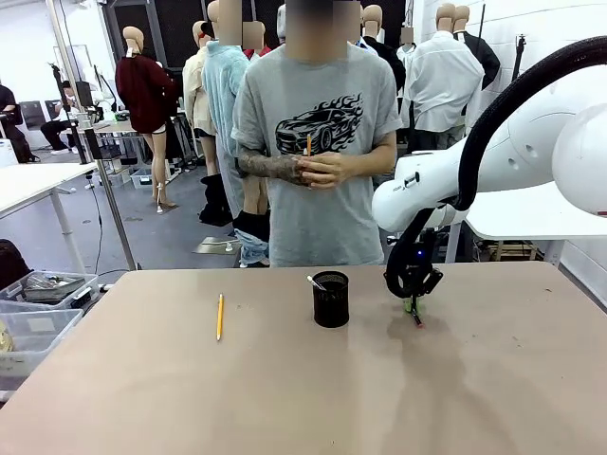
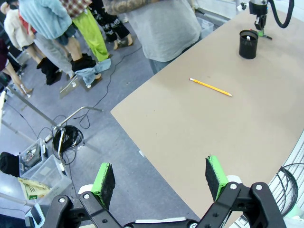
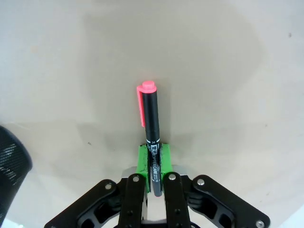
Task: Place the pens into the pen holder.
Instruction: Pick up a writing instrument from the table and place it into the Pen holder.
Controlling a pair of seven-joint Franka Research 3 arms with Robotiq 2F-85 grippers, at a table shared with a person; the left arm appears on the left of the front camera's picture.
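Observation:
My right gripper (image 1: 413, 301) points down at the table, right of the pen holder (image 1: 331, 299), a small black mesh cup. In the right wrist view its green pads (image 3: 142, 159) are shut on a dark pen (image 3: 151, 126) with a pink-red cap, and the holder (image 3: 12, 166) sits at the lower left. A yellow pencil (image 1: 220, 316) lies on the table left of the holder. The person across the table holds an orange pencil (image 1: 308, 145) upright in both hands. My left gripper (image 2: 160, 175) hangs open off the table's edge, far from the pencil (image 2: 211, 87) and the holder (image 2: 248, 44).
A thin light stick (image 1: 316, 282) leans out of the holder. Clear plastic bins (image 1: 38, 322) stand on the floor beyond the tan table's (image 1: 303, 398) left edge. A cable coil (image 2: 66, 140) lies on the floor by the bins.

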